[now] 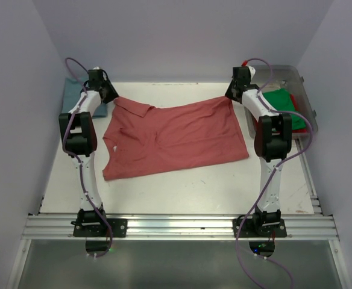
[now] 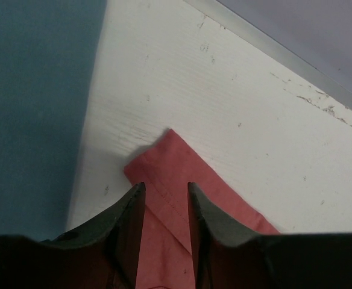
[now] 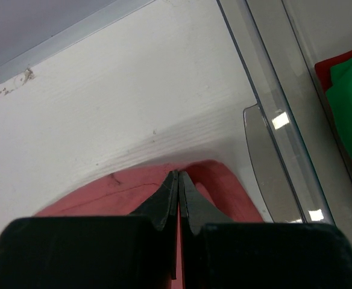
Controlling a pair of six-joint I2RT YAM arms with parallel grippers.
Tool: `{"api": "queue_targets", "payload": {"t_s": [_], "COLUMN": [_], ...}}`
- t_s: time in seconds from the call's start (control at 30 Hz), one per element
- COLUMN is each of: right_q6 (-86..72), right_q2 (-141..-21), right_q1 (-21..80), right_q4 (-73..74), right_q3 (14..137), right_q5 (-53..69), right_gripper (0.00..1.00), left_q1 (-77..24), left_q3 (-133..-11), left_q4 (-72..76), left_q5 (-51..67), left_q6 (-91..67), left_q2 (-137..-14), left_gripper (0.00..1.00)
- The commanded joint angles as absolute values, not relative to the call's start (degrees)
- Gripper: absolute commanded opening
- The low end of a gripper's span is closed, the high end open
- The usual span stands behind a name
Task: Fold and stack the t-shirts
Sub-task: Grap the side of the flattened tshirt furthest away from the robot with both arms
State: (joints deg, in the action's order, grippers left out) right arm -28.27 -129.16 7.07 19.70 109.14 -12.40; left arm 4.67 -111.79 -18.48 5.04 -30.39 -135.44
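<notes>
A teal-blue shirt (image 1: 73, 91) lies in the worktop's (image 1: 224, 186) far left corner. Beside it the left claw (image 2: 166, 186) stands open, astride a corner of the salmon-red shirt (image 1: 176, 135), which is spread across the middle. The right claw (image 3: 178, 174) is pinched closed, apparently on that shirt's far right edge. A green shirt (image 1: 281, 99) sits in the bin (image 1: 302, 90).

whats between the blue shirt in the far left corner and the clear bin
The salmon-red shirt, spread across the table; the top view shows it. The right gripper pinches its far right corner.
</notes>
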Motion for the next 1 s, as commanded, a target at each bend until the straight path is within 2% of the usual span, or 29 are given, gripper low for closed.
{"api": "queue_targets", "payload": {"t_s": [0.0, 0.2, 0.53, 0.63, 0.67, 0.77, 0.8, 0.93, 0.97], "right_q6": [-27.2, -26.9, -25.9, -25.9, -25.9, -26.2, -26.2, -26.2, -26.2], "right_q2": [-128.9, -128.6, -127.4, -127.2, -127.1, -126.8, -126.7, -126.3, -126.2], "right_q1": [6.8, 6.9, 6.8, 6.8, 6.8, 6.9, 6.8, 6.8, 6.9], "right_q4": [18.6, 18.3, 18.3, 18.3, 18.3, 18.2, 18.2, 18.0, 17.8], "right_q3": [108.4, 106.9, 106.2, 106.0, 106.0, 105.6, 105.6, 104.9, 104.9], "right_q5": [-12.0, -12.1, -12.9, -13.2, -13.2, -13.1, -13.1, -13.3, -13.2], "right_gripper": [0.0, 0.0, 0.0, 0.0, 0.0, 0.0, 0.0, 0.0, 0.0], "left_q1": [5.6, 5.9, 6.4, 6.5, 6.5, 6.5, 6.5, 6.6, 6.5], "left_q3": [-113.1, -114.8, -114.1, -112.7, -112.5, -112.5, -112.8, -113.6, -113.5], "left_q4": [-17.8, -19.6, -17.0, -15.0, -14.7, -14.7, -14.9, -16.7, -16.8], "left_q5": [0.3, -3.8, 1.0, 3.9, 4.7, 6.3, 6.8, 7.3, 7.3], "left_q6": [-29.8, -30.0, -30.4, -30.7, -30.7, -30.8, -30.8, -30.8, -30.8], "left_q2": [-136.3, -139.0, -141.9, -141.5, -141.5, -141.5, -141.4, -141.2, -141.1], "left_gripper": [0.38, 0.38, 0.34, 0.2, 0.1, 0.04, 0.04, 0.29, 0.31]}}
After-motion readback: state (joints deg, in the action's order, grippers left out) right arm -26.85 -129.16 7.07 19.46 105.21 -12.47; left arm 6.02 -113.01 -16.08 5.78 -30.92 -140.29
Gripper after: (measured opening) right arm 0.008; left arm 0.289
